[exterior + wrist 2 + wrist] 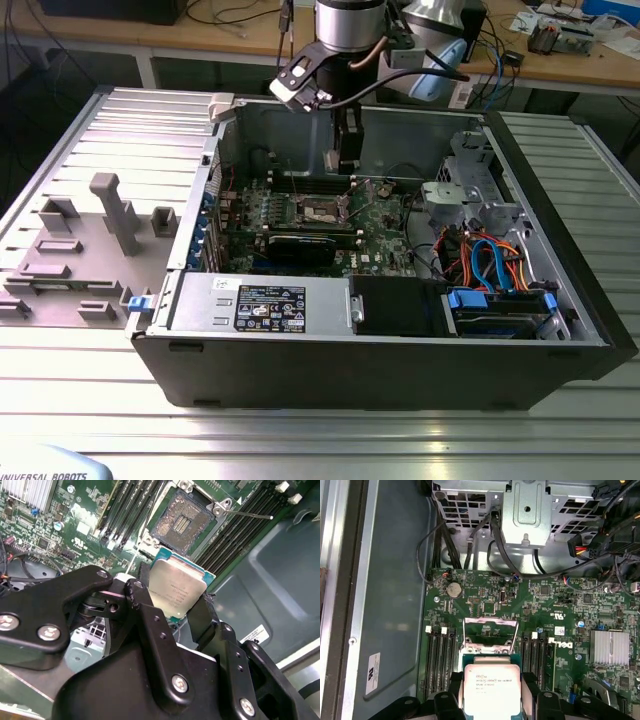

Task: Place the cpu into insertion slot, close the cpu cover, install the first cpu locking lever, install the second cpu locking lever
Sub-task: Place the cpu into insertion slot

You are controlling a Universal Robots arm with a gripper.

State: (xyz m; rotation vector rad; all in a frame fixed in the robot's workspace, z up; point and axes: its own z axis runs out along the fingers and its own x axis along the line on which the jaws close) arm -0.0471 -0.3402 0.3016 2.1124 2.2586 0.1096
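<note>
My gripper point(175, 591) is shut on the cpu point(176, 592), a flat square chip with a dull silver top and a green edge, its black fingers point(142, 587) pressing on two opposite sides. In the first wrist view the cpu point(491, 690) hangs above the motherboard, over the socket area. The insertion slot point(182, 522) lies open, with a dark centre and a silver rim, a short way from the chip. The cpu cover point(490, 623) stands raised as a thin silver frame. A thin locking lever point(250, 515) sticks out beside the slot. In the exterior view my gripper point(346, 160) hovers inside the case above the insertion slot point(318, 210).
Long black memory slots point(227, 532) flank the socket on both sides. A black graphics card point(300, 245) lies in front of it. A drive cage with coloured cables point(490, 260) fills the exterior view's right, and a power supply point(260, 300) sits at the front. The case walls point(230, 130) stand close by.
</note>
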